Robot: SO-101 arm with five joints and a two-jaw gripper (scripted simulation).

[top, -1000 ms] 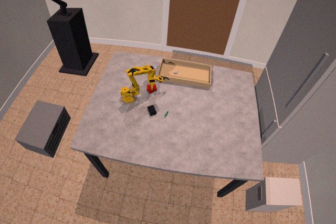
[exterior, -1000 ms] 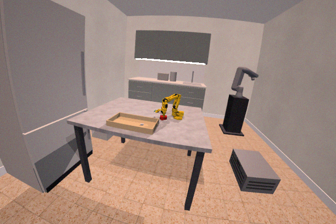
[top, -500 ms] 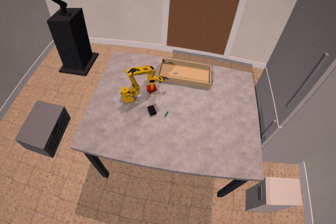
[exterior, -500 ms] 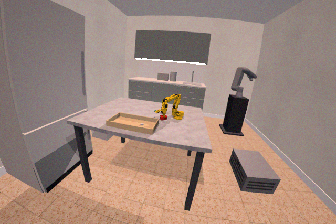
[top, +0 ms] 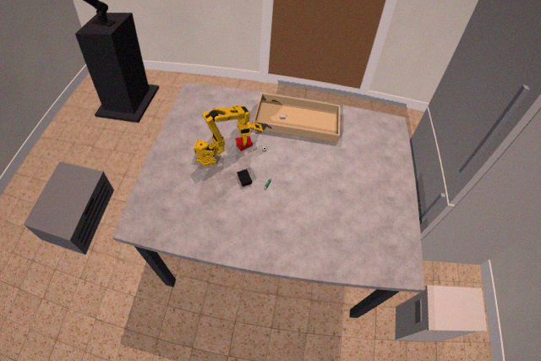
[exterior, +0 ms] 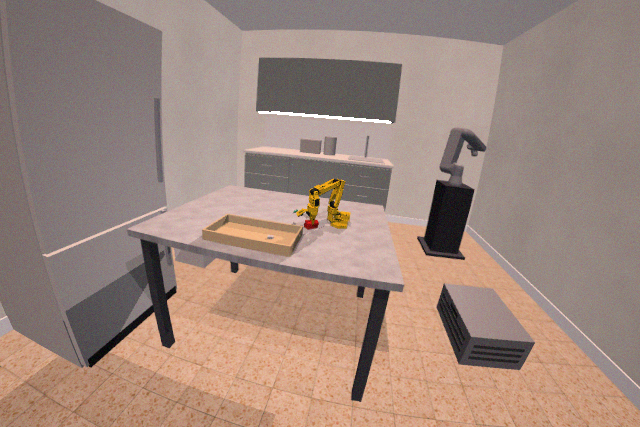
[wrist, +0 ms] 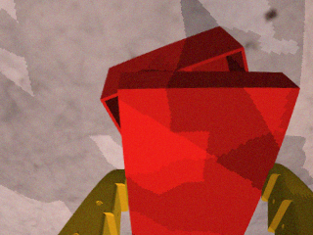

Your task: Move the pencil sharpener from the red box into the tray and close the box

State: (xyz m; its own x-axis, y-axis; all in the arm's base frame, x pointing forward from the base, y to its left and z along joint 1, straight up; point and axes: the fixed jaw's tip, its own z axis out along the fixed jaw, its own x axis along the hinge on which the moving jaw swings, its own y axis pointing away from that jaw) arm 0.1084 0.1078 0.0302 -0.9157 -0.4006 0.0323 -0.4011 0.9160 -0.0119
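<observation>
A small pale grey block, apparently the pencil sharpener [top: 282, 117] [exterior: 270, 237], lies in the wooden tray [top: 301, 134] [exterior: 248, 244]. My gripper [top: 244, 143] [exterior: 312, 222] [wrist: 196, 188] is shut on the red lid [wrist: 166, 162], whose flat top faces the wrist camera. Behind and partly under the lid is the red base [wrist: 166, 54], open side up and turned at an angle to the lid. Its far wall and two corners of its rim stick out past the lid. The lid hides most of its inside. In the top and exterior views the two red parts merge.
A small white round thing with a dark centre [top: 265, 148] lies just beside the red parts. A black box [top: 243, 177] and a small green item [top: 267, 183] lie farther off on the table [top: 331, 217]. The tray's walls stand close to the arm.
</observation>
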